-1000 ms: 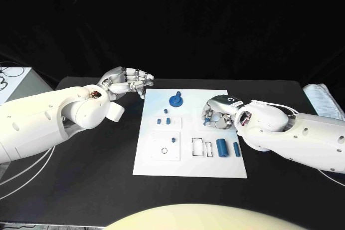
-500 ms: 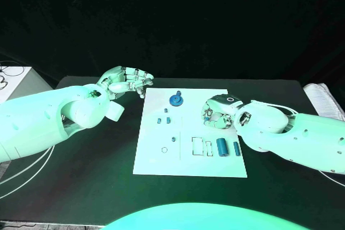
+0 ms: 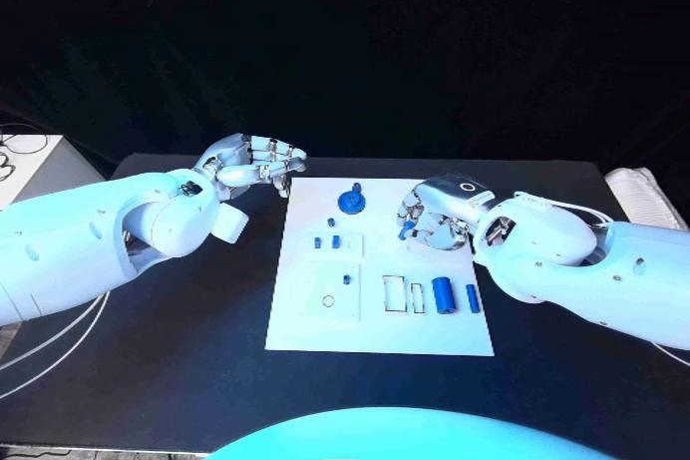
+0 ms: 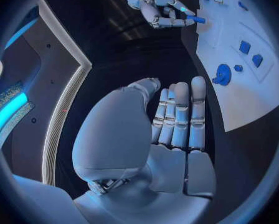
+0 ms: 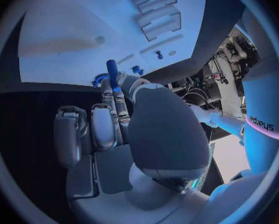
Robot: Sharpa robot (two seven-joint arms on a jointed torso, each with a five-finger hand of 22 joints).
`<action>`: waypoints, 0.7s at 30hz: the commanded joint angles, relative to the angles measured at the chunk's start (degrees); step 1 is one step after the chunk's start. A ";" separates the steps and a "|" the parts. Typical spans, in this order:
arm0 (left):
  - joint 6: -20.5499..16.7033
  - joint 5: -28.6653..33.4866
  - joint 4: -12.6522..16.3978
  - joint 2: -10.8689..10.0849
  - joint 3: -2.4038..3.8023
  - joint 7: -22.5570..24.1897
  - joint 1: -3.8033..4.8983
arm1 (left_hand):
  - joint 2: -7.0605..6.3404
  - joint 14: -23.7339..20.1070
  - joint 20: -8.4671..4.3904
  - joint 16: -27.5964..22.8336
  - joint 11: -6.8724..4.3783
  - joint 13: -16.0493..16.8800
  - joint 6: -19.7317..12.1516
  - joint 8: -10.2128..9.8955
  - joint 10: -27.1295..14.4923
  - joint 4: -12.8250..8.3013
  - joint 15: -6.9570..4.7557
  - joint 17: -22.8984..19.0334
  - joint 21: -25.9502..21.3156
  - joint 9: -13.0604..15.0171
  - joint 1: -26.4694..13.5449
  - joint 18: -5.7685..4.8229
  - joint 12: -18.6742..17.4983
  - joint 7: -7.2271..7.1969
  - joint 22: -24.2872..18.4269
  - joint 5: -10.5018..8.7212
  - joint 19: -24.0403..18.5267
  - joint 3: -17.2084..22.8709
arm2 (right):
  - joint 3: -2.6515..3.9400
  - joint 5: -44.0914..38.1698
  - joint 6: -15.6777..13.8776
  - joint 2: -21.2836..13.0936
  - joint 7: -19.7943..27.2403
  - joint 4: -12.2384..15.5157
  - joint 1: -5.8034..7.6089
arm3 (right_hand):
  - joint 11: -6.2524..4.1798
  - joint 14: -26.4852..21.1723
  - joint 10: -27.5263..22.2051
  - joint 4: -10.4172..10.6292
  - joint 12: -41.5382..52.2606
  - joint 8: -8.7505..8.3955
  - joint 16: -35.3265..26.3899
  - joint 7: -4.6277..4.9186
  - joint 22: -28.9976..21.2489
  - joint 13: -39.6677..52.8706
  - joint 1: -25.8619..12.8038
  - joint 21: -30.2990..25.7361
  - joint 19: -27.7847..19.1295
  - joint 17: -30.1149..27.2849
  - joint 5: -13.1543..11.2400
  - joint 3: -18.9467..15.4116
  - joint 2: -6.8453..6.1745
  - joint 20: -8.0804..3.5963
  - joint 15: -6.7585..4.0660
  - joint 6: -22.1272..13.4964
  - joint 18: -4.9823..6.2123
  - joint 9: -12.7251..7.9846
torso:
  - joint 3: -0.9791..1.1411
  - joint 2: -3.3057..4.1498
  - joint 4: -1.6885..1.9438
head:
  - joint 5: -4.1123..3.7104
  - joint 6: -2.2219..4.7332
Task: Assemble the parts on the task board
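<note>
Fingers of the right hand (image 3: 432, 219) pinch a small blue peg (image 5: 112, 70); the wrist view has it upright between thumb and fingertips, and the left wrist view shows the same blue piece (image 4: 196, 19) jutting from that hand at the top of the circle. Hand sits right of centre in the head frame, over the right edge of the task board (image 3: 309, 325).

Left hand (image 3: 256, 165) hangs upper left of the frame, just off the board's top-left corner, over the black table (image 3: 172, 380). Its fingers (image 4: 180, 115) curl loosely toward the thumb, nothing in them.

On the board: a round blue part (image 3: 352, 201) near the top edge, between the two hands. Below it, two small blue blocks (image 3: 328, 242) side by side, left of centre. Lower right of the board, two blue cylinders (image 3: 453, 295) lie parallel, just beside a pair of narrow rectangular slots (image 3: 404, 293). A small ring-shaped hole (image 3: 328, 300) marks the lower left.
</note>
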 commanded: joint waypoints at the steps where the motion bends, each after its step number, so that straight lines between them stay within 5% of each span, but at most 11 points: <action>1: 0.10 0.26 0.03 0.22 0.04 0.29 0.03 | 0.29 0.03 0.09 -0.22 0.12 -0.07 0.03 0.27 0.37 -0.09 -0.01 0.08 0.34 -0.05 0.33 0.82 -0.07 0.28 0.09 -0.14 -0.24 0.33 | 0.09 0.54 -2.23 0.13 0.86 1.67 0.11 | -3.31 0.45 3.66 -5.03 0.13 0.22 0.31 0.02 9.75 0.22 -0.52 0.28 2.39 0.05 0.19 4.91 0.21 -0.57 -0.19 0.03 -1.11 0.07 | -0.01 0.02 0.04 | 0.19 -0.14; 5: 0.17 0.28 0.02 0.34 0.04 0.30 0.03 | 0.29 0.03 0.09 -0.22 0.12 -0.07 0.03 0.27 0.37 -0.09 -0.01 0.08 0.34 -0.05 0.33 0.82 -0.07 0.28 0.09 -0.14 -0.24 0.33 | 0.13 1.14 -2.41 1.57 1.38 3.02 -0.40 | -3.29 0.47 3.70 -5.28 0.05 0.27 0.35 0.05 9.77 0.27 -0.68 0.30 2.39 0.11 0.21 5.12 0.19 -0.57 -0.19 0.01 -1.11 0.16 | 0.02 0.03 0.01 | 0.52 -0.22; 12: 0.32 0.34 -0.12 0.86 0.04 0.35 0.02 | 0.29 0.03 0.09 -0.22 0.12 -0.07 0.03 0.27 0.37 -0.09 -0.01 0.08 0.34 -0.05 0.33 0.82 -0.07 0.28 0.09 -0.14 -0.24 0.33 | -0.05 1.15 -3.24 6.44 2.64 4.17 -3.35 | -3.22 0.43 3.65 -5.86 -0.20 0.29 0.27 0.14 9.67 0.37 -1.01 0.11 2.31 -0.09 0.25 5.64 0.21 -0.54 -0.14 -0.18 -1.06 0.32 | -0.05 -0.02 0.11 | 1.13 -0.16; 21: 0.50 0.46 -0.13 1.30 0.04 0.37 0.02 | 0.42 0.06 0.08 -0.22 0.11 -0.09 0.05 0.32 0.38 -0.13 -0.02 0.12 0.45 -0.08 0.38 0.82 -0.06 0.26 0.17 -0.18 -0.27 0.38 | -0.53 0.65 -3.78 10.86 2.85 3.00 -6.38 | -3.16 0.41 3.63 -6.19 -0.33 0.29 0.22 0.22 9.69 0.43 -1.18 0.12 2.31 -0.19 0.26 5.90 0.22 -0.52 -0.10 -0.26 -1.06 0.41 | -0.11 0.09 0.14 | 1.66 -0.36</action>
